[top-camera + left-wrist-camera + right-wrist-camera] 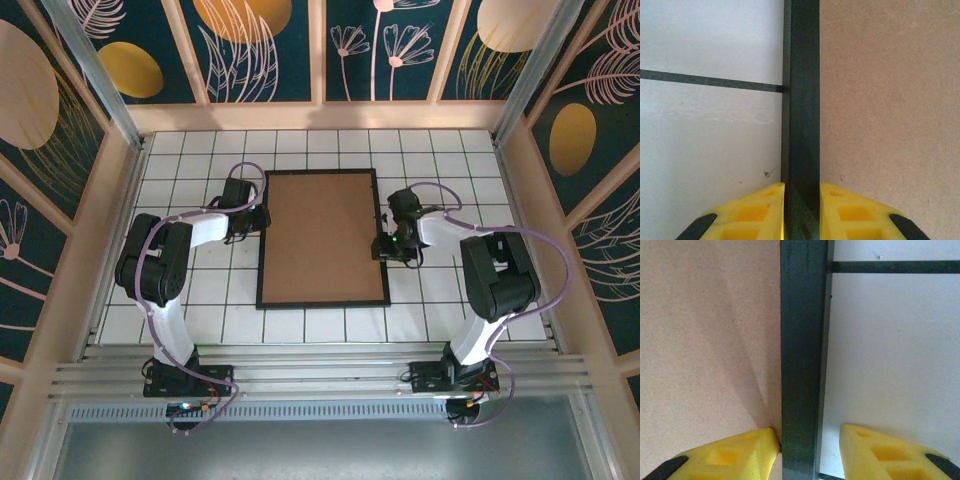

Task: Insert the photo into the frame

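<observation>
1. the frame (322,304) lies flat, back up, on the desk (210,300), its opening filled by the brown backing board (322,235).
2. left pincer (801,186) is clenched on the frame's left rail, both fingers touching it.
3. right pincer (809,430) straddles the frame's right rail, released: the outer finger stands apart from it.
4. judged step: letting go. lift each pincer straight off the frame, so that no rail drags sideways.

Bright, even lighting is seen; a soft shadow is cast beside the frame (800,340); close-ups are slightly blurred.
</observation>
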